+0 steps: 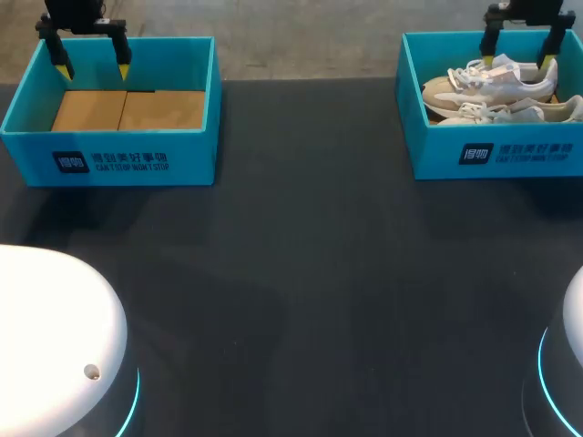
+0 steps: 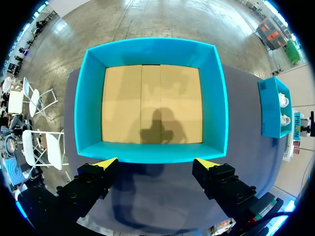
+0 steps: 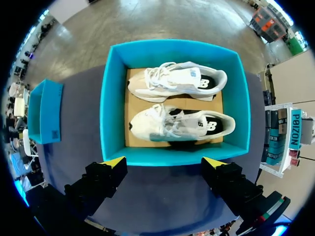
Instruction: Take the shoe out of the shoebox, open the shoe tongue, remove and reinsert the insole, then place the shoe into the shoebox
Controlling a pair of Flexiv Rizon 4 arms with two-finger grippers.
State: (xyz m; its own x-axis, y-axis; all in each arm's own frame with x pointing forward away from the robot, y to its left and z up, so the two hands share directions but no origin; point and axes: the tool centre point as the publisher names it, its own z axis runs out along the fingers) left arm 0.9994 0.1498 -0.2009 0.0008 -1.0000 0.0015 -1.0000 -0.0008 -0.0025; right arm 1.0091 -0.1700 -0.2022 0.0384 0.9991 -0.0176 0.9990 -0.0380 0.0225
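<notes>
Two pale cream sneakers lie side by side in the blue shoebox at the table's far right: the rear shoe and the front shoe, laces up. My right gripper hangs open above this box's near wall, touching nothing. A second blue shoebox at the far left holds only its cardboard floor. Above it my left gripper is open and empty.
The dark table stretches between the two boxes and toward me. White rounded robot bases stand at the near left and near right. Each wrist view shows the other box off to the side.
</notes>
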